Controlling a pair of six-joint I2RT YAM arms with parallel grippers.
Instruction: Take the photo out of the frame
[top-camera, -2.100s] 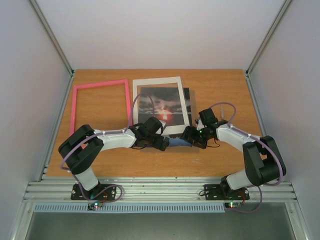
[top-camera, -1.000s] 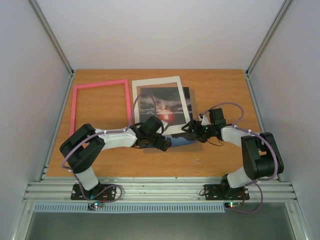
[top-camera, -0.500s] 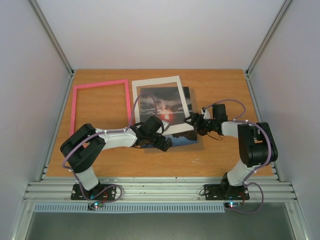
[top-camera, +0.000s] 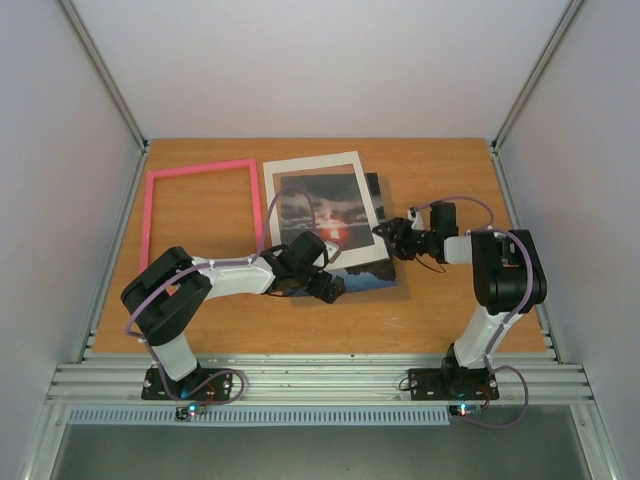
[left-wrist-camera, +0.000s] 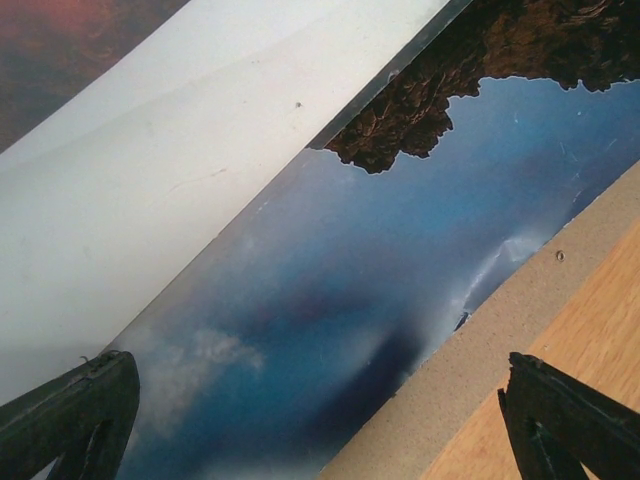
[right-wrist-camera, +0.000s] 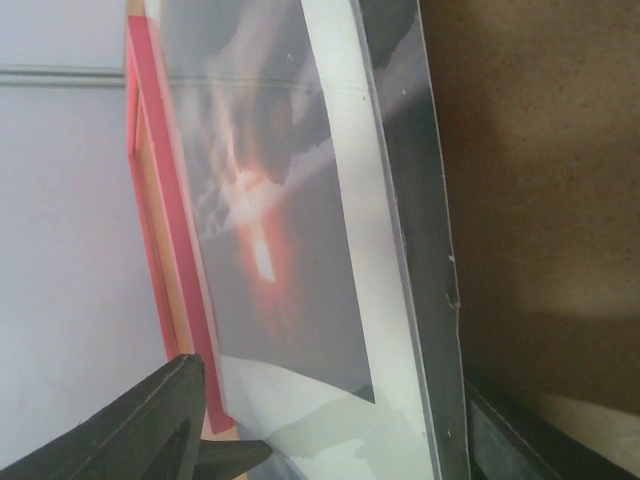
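The pink frame (top-camera: 200, 215) lies flat and empty at the table's left; it also shows in the right wrist view (right-wrist-camera: 165, 200). The sunset photo (top-camera: 325, 212) lies in the middle under a white mat (top-camera: 315, 165). Its blue bottom part (top-camera: 368, 281) sticks out at the near side. My left gripper (top-camera: 333, 287) is open over that blue part (left-wrist-camera: 330, 280), fingers on either side (left-wrist-camera: 315, 400). My right gripper (top-camera: 383, 233) is open at the stack's right edge (right-wrist-camera: 335, 400), where the photo (right-wrist-camera: 255, 230), the mat (right-wrist-camera: 350, 200) and a dark strip (right-wrist-camera: 420, 230) show.
A beige backing board (left-wrist-camera: 480, 370) lies under the photo, its edge on the wooden table (left-wrist-camera: 590, 380). White walls with metal posts (top-camera: 100, 80) close in the left, right and back. A metal rail (top-camera: 320, 380) runs along the near edge.
My right gripper has moved from the stack's near right corner away along its right edge, the arm reaching farther out. The left gripper has barely moved. More of the blue part shows.
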